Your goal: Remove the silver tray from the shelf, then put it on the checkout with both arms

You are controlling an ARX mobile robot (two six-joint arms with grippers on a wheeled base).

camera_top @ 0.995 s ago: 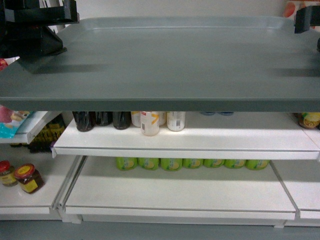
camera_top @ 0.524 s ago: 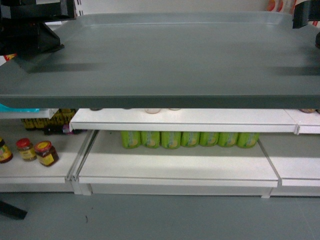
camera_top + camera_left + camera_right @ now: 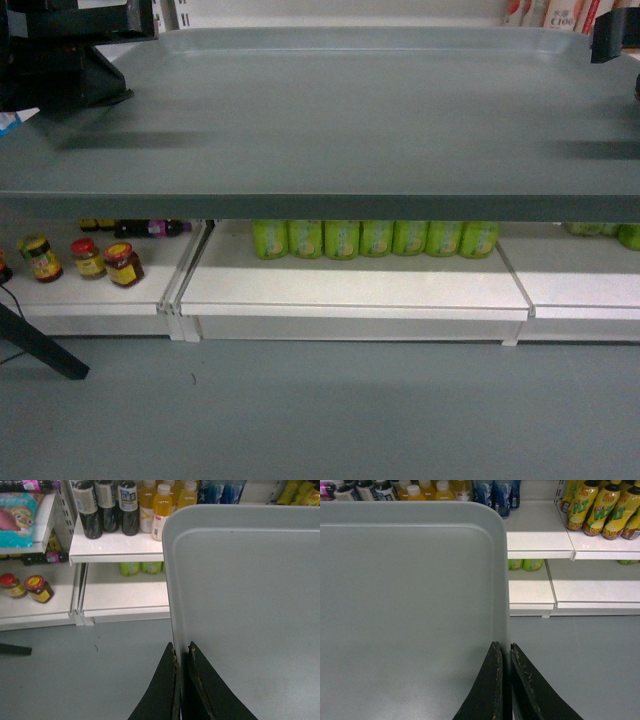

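Large matte grey-silver metal tray [image 3: 330,120] airborne, clear of white metal shelf boards [image 3: 350,290], level. My left end effector [image 3: 182,652] pinches left rim; right end effector [image 3: 502,652] pinches right rim. Tray looks stiff, light, slick; mid-edge holds suit balance.

The silver tray [image 3: 340,120] looks like smooth matt grey metal, the shelf [image 3: 350,290] is glossy white painted metal catching the light, the floor [image 3: 330,420] is dull grey, and each claw's black blade fingers [image 3: 200,680] look matt with scuffed, worn edges.
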